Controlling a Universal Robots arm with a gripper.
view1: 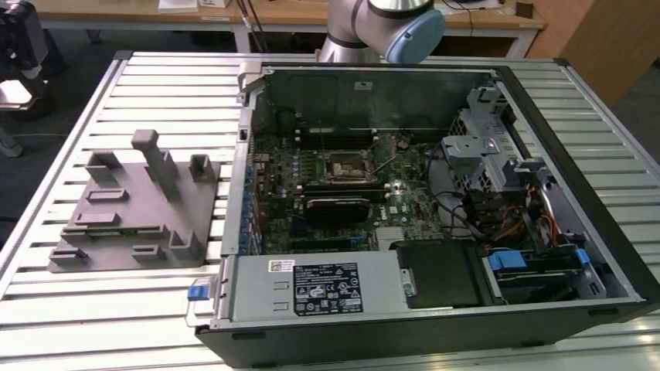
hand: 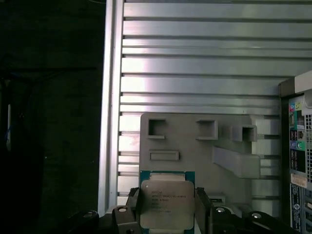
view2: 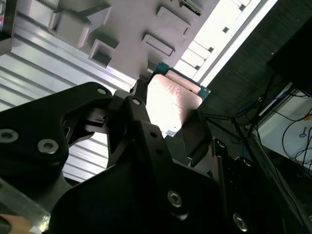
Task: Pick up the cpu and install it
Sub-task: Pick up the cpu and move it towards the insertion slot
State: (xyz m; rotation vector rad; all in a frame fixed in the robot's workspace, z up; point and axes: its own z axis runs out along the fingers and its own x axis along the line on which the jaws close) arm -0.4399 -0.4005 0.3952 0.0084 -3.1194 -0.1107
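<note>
We see the gripper (hand: 166,208) clenched on the cpu (hand: 166,195), held above the grey holder block's (hand: 195,151) edge. The computer case (hand: 295,161) stands beside that block, a slatted metal table (hand: 195,58) lies beneath it, and dark floor (hand: 48,122) lies beyond.

Gripper (hand: 166,212) clamping the cpu (hand: 165,200) is hanging clear over the holder block (hand: 187,146) and its posts (view1: 157,158) — in the open case (view1: 372,93), the socket (view1: 344,164) is lying reachable from above, drive cage (view1: 483,151) and cables (view1: 515,224) crowding the exterior view's right
</note>
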